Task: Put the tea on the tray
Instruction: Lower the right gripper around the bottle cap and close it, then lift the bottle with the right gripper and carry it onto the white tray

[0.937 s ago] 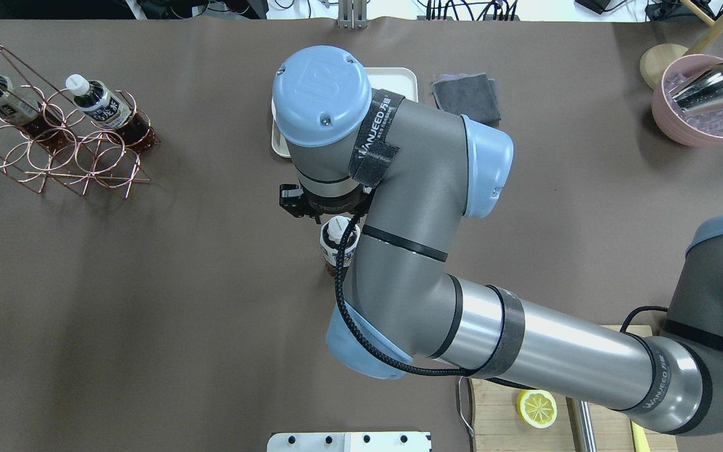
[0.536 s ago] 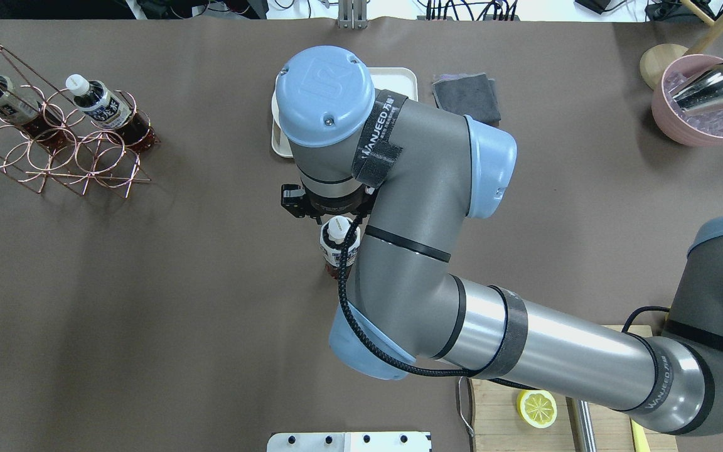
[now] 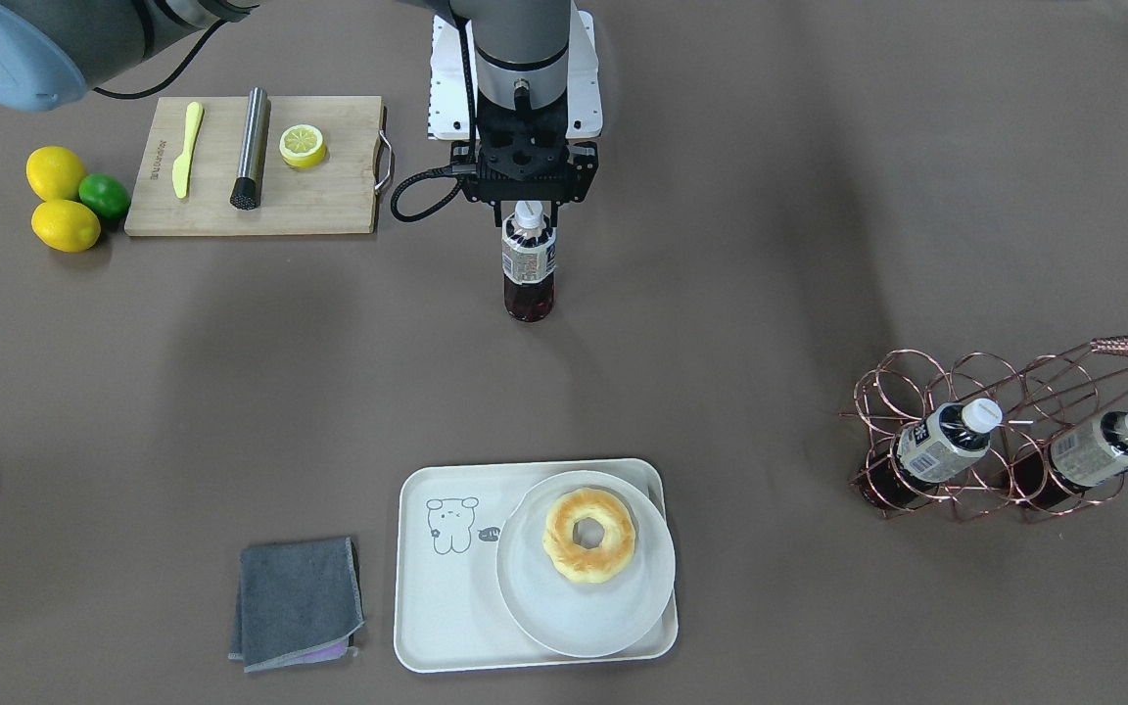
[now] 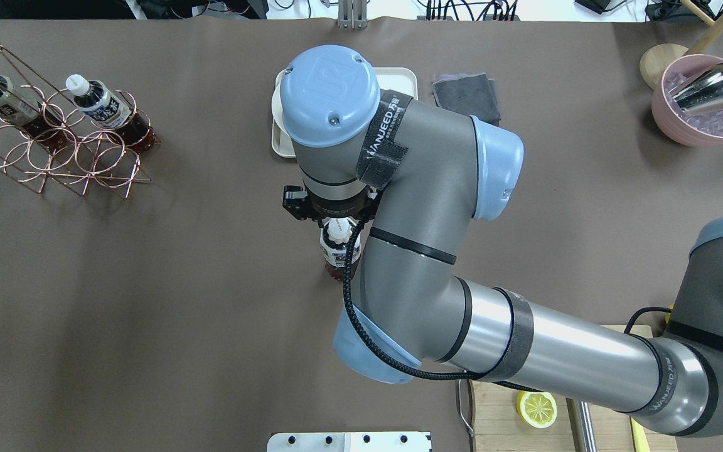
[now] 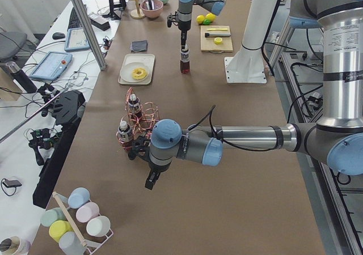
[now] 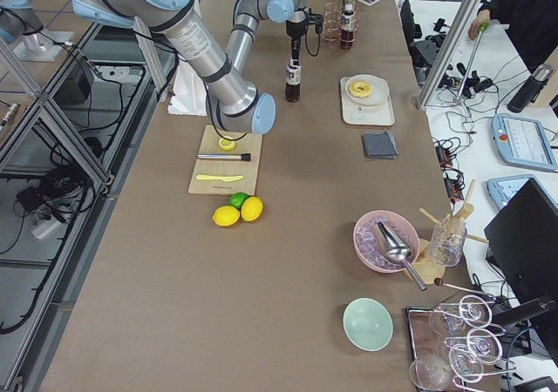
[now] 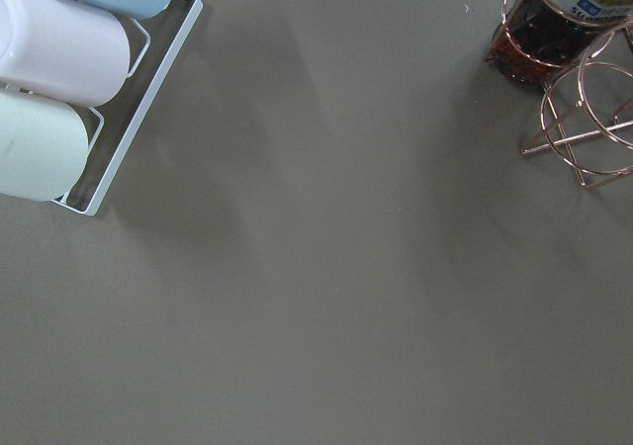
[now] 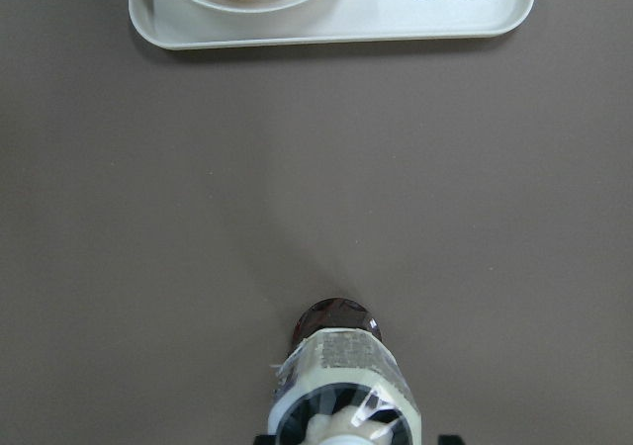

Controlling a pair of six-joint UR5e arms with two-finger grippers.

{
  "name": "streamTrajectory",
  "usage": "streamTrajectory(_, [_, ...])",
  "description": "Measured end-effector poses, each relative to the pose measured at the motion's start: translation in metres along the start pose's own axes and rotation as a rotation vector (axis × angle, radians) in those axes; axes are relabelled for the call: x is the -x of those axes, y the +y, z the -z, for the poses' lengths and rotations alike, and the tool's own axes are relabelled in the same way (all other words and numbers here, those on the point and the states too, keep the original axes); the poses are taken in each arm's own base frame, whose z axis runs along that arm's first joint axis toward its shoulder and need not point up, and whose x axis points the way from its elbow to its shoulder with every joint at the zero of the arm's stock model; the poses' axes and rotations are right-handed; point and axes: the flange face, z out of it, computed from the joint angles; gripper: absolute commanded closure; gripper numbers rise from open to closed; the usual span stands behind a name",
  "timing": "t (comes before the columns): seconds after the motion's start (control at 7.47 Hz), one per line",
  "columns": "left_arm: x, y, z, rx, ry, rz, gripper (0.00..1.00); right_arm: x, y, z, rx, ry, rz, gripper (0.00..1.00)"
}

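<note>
Though showing the tea bottle [image 3: 529,266] upright on the table [image 3: 231,392], top end between the right gripper's [image 3: 528,221] jaws, cannot tell whether clamped or apart. Could slip from so high a pinch, or bump the doughnut plate [image 3: 574,619] crowding the tray [image 3: 446,607] ahead.

tea [image 3: 529,262]: clear btl, dark red-brown liq, white cap, upright | tray [image 3: 446,597]: cream-white rect, raised rim, flat, well apart fr tea

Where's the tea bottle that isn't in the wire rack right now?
In the front-facing view the tea stands upright on the table near top centre, cap directly under the right hand, right of the cutting board, far from the tray.
</note>
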Motion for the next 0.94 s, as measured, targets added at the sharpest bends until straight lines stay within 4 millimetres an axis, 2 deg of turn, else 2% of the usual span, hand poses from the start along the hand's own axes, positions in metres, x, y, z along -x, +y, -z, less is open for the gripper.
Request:
streamTrajectory(0.13, [-0.0003, -0.0002, 0.0001, 0.000, 0.000, 0.000, 0.02, -0.0010, 0.0003, -0.0011, 0.002, 0.002, -0.002, 0.39])
streamTrajectory(0.27, [-0.0004, -0.0003, 0.0000, 0.000, 0.000, 0.000, 0.02, -0.0012, 0.0004, -0.0015, 0.003, 0.002, -0.003, 0.54])
streamTrajectory(0.4, [-0.0004, -0.0008, 0.0000, 0.000, 0.000, -0.001, 0.02, -0.0012, 0.0005, -0.0015, 0.003, 0.002, -0.003, 0.89])
streamTrajectory(0.54, [-0.0001, -0.0007, -0.0003, 0.000, 0.000, 0.000, 0.02, -0.0010, 0.0006, -0.0012, 0.003, 0.002, -0.004, 1.00])
streamTrajectory(0.94, [0.0002, -0.0007, -0.0004, 0.001, -0.001, 0.000, 0.02, -0.0001, 0.0015, -0.0012, 0.003, 0.007, -0.009, 1.00])
